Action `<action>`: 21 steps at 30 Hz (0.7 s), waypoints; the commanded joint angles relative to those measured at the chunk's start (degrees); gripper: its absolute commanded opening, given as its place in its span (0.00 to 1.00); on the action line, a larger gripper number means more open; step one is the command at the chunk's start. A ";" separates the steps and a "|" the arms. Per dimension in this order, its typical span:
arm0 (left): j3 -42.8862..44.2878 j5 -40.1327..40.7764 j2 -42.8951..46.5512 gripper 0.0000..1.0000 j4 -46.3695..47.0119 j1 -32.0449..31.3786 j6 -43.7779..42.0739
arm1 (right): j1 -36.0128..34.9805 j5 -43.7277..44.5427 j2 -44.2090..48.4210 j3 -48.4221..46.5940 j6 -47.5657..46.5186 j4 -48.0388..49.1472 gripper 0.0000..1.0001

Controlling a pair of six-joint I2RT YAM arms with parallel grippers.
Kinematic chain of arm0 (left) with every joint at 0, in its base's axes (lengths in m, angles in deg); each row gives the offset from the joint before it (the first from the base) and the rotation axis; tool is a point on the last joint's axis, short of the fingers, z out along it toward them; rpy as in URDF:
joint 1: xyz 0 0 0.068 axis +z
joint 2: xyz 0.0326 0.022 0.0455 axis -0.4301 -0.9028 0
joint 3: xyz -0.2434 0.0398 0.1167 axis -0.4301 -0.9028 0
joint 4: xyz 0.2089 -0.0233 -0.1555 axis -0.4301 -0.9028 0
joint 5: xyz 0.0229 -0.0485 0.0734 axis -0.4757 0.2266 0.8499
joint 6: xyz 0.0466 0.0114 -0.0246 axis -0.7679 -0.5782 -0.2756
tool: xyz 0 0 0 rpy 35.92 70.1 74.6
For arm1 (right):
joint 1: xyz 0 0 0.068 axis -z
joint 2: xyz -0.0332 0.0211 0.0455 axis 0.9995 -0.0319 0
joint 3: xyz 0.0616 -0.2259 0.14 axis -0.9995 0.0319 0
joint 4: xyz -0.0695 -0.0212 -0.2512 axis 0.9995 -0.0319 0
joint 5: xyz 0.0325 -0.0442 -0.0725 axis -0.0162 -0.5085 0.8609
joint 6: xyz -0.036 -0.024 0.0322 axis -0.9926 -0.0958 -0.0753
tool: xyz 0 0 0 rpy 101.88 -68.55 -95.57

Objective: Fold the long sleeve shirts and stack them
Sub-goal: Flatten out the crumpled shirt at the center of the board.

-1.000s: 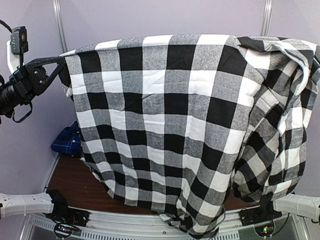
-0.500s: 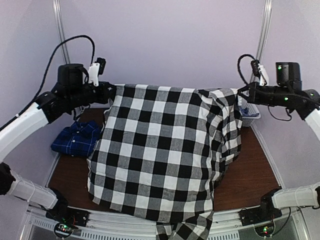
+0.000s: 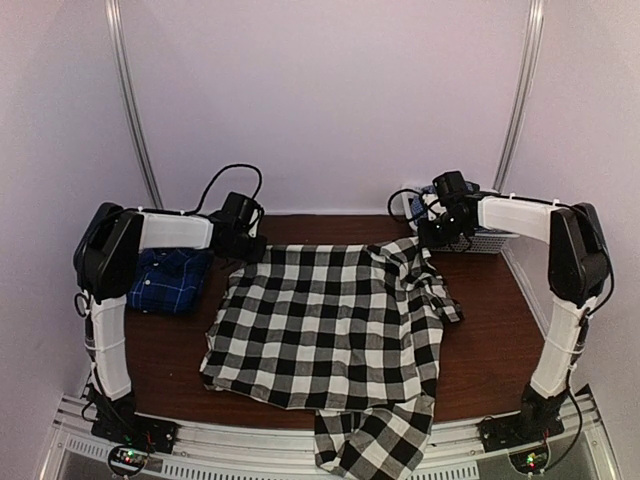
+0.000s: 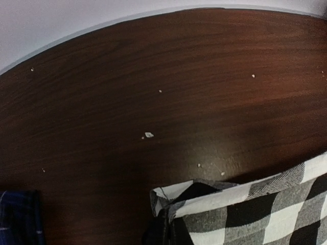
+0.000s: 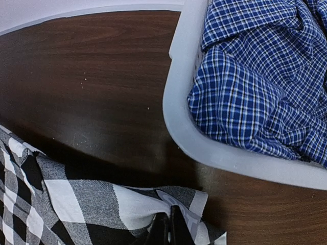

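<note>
The black-and-white checked shirt [image 3: 330, 325] lies spread flat on the brown table, with one part hanging over the near edge. My left gripper [image 3: 248, 250] is shut on its far left corner; the left wrist view shows the pinched corner [image 4: 240, 209] in my gripper [image 4: 166, 232]. My right gripper [image 3: 428, 238] is shut on the far right corner, which shows bunched in the right wrist view [image 5: 102, 209] in my gripper [image 5: 171, 229]. Both grippers are low at the table. The dark blue plaid shirt [image 3: 170, 280] lies folded at the left, beside my left arm.
A pale basket [image 3: 495, 240] stands at the back right, just behind my right gripper; its rim [image 5: 179, 117] holds a blue checked cloth [image 5: 255, 76]. The back wall is close behind both grippers. Bare brown table [image 3: 500, 340] shows to the right of the shirt.
Both grippers have swung the checked shirt from high in the air, close to the camera, down and back, laying it flat on the table. Both still hold its corners.
</note>
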State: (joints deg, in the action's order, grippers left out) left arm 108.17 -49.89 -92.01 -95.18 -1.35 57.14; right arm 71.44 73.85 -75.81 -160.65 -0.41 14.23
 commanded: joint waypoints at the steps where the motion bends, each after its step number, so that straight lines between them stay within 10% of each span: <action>1: 6.12 4.80 -2.05 0.08 1.66 2.54 -0.55 | 0.30 4.00 -2.79 -7.15 -0.19 4.08 0.00; 7: 6.37 5.54 -3.16 0.27 1.08 4.98 1.78 | 0.30 8.46 -9.77 -17.37 0.86 1.03 0.19; 11: 5.48 7.01 -1.98 0.55 0.28 5.21 1.92 | 0.25 9.91 -9.47 -19.06 1.03 -0.41 0.50; 21: -4.33 2.62 8.78 0.81 4.74 5.21 2.57 | -0.16 9.32 8.43 5.12 3.10 2.36 0.81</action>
State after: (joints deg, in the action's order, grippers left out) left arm 107.65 -43.98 -90.68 -94.79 3.96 58.93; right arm 71.51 82.86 -74.68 -163.69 0.69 15.79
